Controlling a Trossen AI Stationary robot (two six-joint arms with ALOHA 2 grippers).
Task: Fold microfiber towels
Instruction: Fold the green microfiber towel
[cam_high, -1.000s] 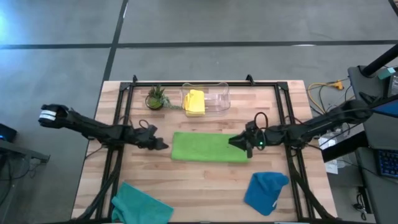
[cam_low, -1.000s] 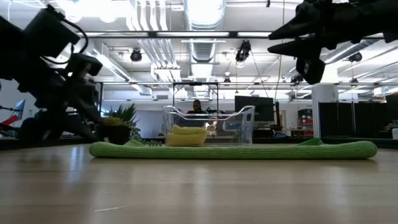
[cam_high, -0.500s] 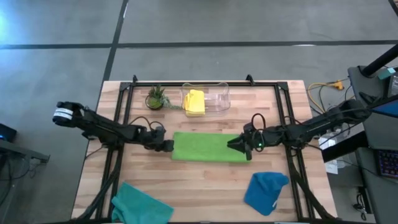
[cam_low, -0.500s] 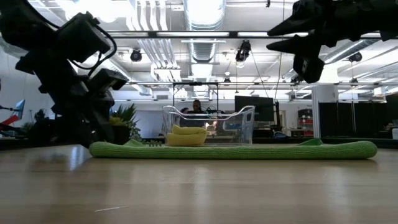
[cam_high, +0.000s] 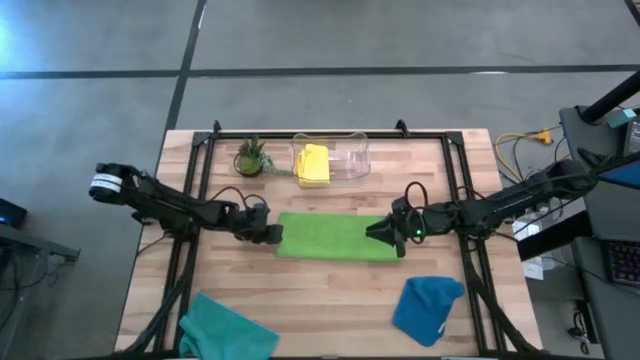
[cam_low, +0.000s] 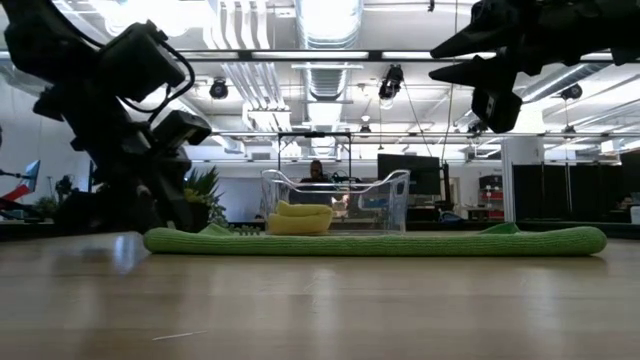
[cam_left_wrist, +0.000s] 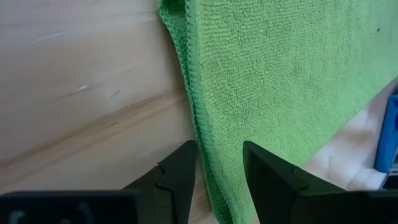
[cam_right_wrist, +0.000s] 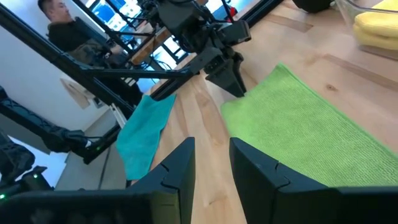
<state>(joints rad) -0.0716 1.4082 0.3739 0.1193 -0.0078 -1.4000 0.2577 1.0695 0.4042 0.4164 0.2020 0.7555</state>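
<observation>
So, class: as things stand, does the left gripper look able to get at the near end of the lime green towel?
Probably yes. The left gripper sits open at the lime green towel's edge, its fingers straddling the hem, with only bare table around it.

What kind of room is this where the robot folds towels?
Probably a robotics lab or workshop: bare ceiling ducts overhead, computer screens at the back, and a wooden table with two robot arms working over a lime green towel.

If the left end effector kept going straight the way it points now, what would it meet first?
Most likely the lime green towel: the left end effector has its open fingers straddling the towel's near edge. How high they stand above it is unclear.
</observation>
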